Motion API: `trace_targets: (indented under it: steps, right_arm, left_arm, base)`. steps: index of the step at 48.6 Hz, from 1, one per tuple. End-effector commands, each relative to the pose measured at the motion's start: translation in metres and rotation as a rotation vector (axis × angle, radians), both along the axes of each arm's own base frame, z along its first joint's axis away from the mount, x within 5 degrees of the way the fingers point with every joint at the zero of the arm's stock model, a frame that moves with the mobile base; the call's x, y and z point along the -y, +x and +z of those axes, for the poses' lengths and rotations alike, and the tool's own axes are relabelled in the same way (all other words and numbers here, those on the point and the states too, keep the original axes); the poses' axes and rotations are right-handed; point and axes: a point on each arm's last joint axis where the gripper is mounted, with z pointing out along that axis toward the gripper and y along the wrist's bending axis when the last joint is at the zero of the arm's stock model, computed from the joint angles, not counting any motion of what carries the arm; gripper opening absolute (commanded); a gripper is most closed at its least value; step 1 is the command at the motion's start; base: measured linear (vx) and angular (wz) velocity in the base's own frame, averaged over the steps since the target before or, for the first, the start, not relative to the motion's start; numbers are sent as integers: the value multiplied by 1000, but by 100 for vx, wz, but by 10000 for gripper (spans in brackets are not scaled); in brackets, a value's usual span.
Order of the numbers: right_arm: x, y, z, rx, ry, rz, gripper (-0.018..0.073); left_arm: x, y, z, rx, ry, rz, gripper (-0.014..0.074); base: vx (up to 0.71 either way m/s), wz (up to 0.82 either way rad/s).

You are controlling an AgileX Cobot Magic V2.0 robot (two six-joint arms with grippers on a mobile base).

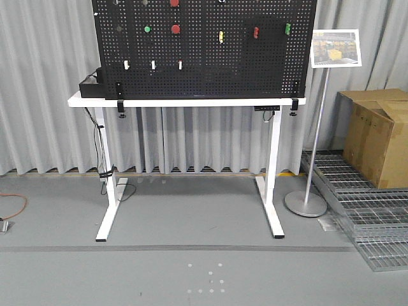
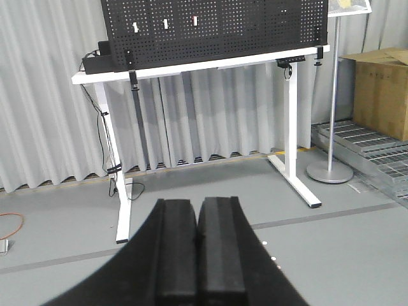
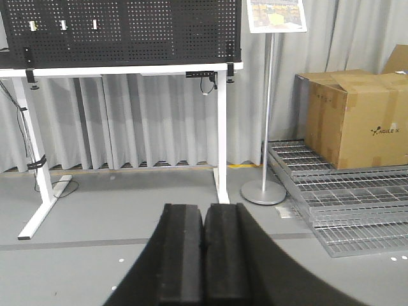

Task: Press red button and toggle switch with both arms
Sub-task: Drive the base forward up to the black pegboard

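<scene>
At the bottom centre of the left wrist view the left claw is seen closed, its two black fingers pressed together with nothing between them. The right claw is shown the same way at the bottom centre of the right wrist view, shut and empty. Nothing is touched by either, and only grey floor is seen just beyond them. Well apart from both, in the upper part of each frame, a black pegboard is stood upright on a white tabletop. The red button is mounted in the upper middle of the front view, and a row of three small white toggle levers is fixed to its lower left; which lever is meant cannot be told. Both are judged to be rigid, fixed fittings, to be pushed rather than grasped. The button cap is best met squarely at its centre with closed tips, and a lever nudged at its free end. A light push is advised, since the board may rock.
</scene>
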Motion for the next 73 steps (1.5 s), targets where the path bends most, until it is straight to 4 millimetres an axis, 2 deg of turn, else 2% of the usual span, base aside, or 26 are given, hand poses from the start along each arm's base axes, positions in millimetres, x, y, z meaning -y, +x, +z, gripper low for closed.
trace_targets:
  steps: [1,43,73]
  right_arm:
    - [0,-1,5,91,-11,0,-3]
    - [0,-1,5,91,-11,0,-3]
    - [0,-1,5,91,-11,0,-3]
  left_arm:
    - [-1,1,-4,49,-19,8,1]
    - [-1,1,-4,49,-19,8,1]
    - [-1,1,-4,49,-19,8,1]
  base:
    - [0,0]
    - [2,0]
    - [30,-4]
